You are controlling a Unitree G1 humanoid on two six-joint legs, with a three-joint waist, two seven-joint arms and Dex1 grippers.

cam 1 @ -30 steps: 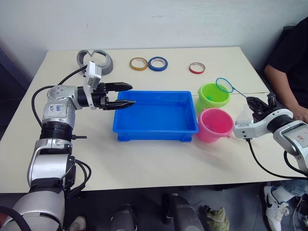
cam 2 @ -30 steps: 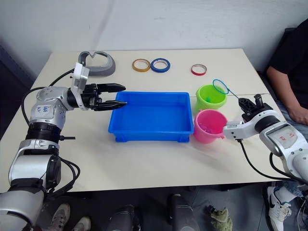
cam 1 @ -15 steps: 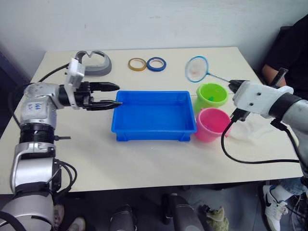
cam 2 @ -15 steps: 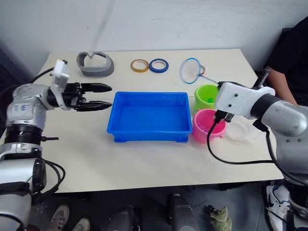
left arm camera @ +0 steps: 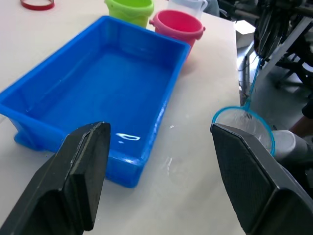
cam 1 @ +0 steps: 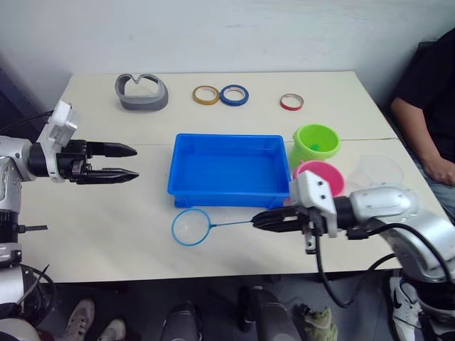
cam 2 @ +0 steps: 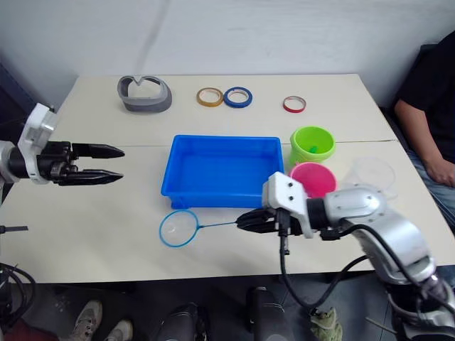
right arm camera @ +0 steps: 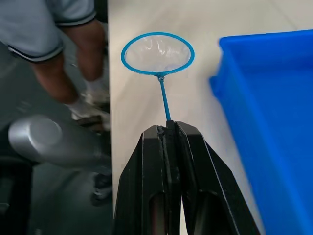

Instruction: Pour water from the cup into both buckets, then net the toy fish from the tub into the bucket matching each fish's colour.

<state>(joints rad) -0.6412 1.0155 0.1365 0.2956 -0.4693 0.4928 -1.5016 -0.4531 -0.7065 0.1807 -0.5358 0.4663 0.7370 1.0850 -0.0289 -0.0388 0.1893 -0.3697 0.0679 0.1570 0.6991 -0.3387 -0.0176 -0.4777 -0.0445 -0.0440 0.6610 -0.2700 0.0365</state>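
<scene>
Tub (cam 1: 229,170), centre frame: glossy blue plastic, smooth. Green bucket (cam 1: 315,143) and pink bucket (cam 1: 320,175), right of centre: shiny plastic. Cup (cam 1: 378,171), far right: clear plastic. Net (cam 1: 190,226), lower centre: fine mesh, thin blue frame. Table (cam 1: 128,227): matt, smooth, beige.

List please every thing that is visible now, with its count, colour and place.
tub: 1, blue, table centre.
buckets: 2, green behind pink, right of the tub.
cup: 1, clear, right of the pink bucket.
net: 1, blue hoop, in front of the tub.
tape rolls: 3, yellow, blue, red, far side.
grey holder: 1, far left.
person: 1, black top, right edge.
left pincer: open, left of the tub.
right pincer: shut on the net's handle.
</scene>
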